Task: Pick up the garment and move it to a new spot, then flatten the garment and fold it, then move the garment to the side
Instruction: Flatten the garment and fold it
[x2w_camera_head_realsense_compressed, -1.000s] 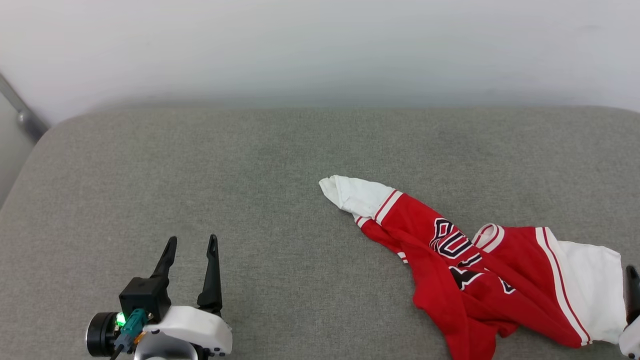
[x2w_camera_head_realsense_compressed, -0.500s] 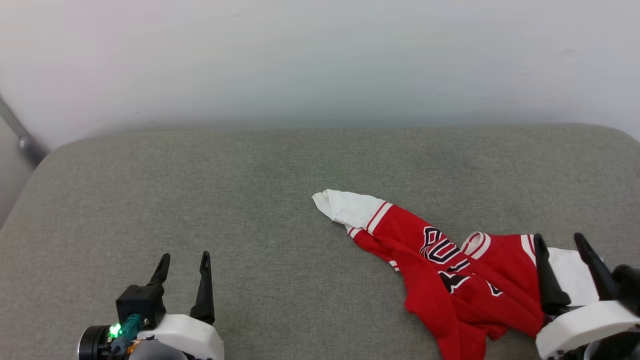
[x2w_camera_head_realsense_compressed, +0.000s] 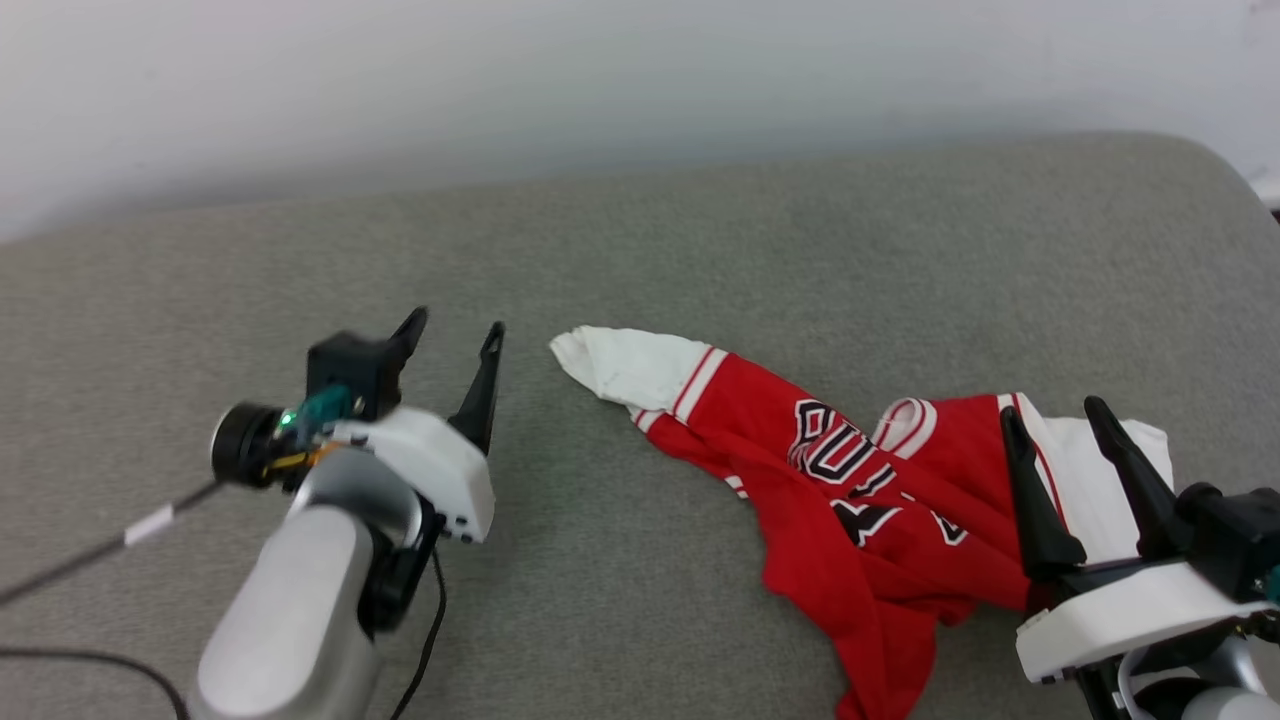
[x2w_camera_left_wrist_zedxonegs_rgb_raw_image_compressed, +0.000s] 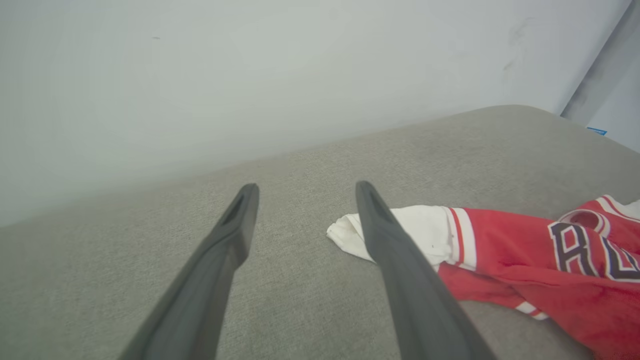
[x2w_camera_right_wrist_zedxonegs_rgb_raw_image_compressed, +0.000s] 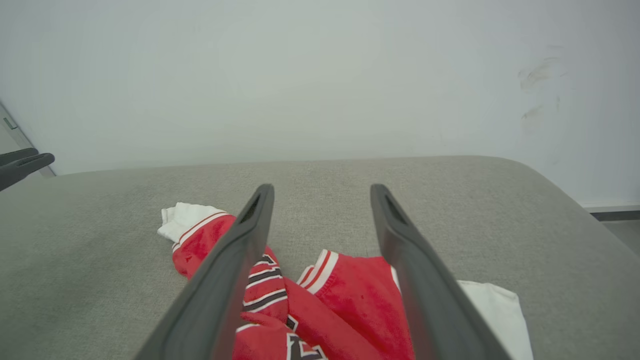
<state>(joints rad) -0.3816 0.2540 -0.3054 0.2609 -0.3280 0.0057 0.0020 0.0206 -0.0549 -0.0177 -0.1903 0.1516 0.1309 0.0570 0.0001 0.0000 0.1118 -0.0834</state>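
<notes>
**Garment (x2w_camera_head_realsense_compressed: 860, 500) lying bunched on pad, both claws gaping, clamping nothing**

Seeing garment crumpled on right half of grey pad (x2w_camera_head_realsense_compressed: 700, 250) in head view, not flattened, not folded. Reading red body twisted into a ridge, black white-outlined letters partly showing, striped collar turned up near the middle. Noting 1 white sleeve stretching out toward pad centre, other white sleeve lying at far right end. Noting red cloth running off bottom edge of head view.

Finding right gripper (x2w_camera_head_realsense_compressed: 1052, 408) sitting at garment's right end, 2 dark fingers spread wide, 1 crossing red cloth by the striped trim, other crossing the white sleeve. Pinching nothing. Not managing to tell from any view whether fingertips are touching cloth. Getting same from right wrist view: right gripper (x2w_camera_right_wrist_zedxonegs_rgb_raw_image_compressed: 321, 187) gaping, garment (x2w_camera_right_wrist_zedxonegs_rgb_raw_image_compressed: 360, 295) lying under and between the fingers.

Finding left gripper (x2w_camera_head_realsense_compressed: 456, 322) just beside outstretched sleeve tip, apart from it, over bare pad, fingers spread wide, carrying nothing. Seeing in left wrist view left gripper (x2w_camera_left_wrist_zedxonegs_rgb_raw_image_compressed: 306, 186) pointing along pad, 1 finger overlapping sleeve tip of garment (x2w_camera_left_wrist_zedxonegs_rgb_raw_image_compressed: 505, 240) in picture only.

Noting green light (x2w_camera_head_realsense_compressed: 288, 418) glowing at left wrist, dark cable (x2w_camera_head_realsense_compressed: 60, 560) trailing off left edge. Seeing pale wall (x2w_camera_head_realsense_compressed: 600, 70) running behind pad.
</notes>
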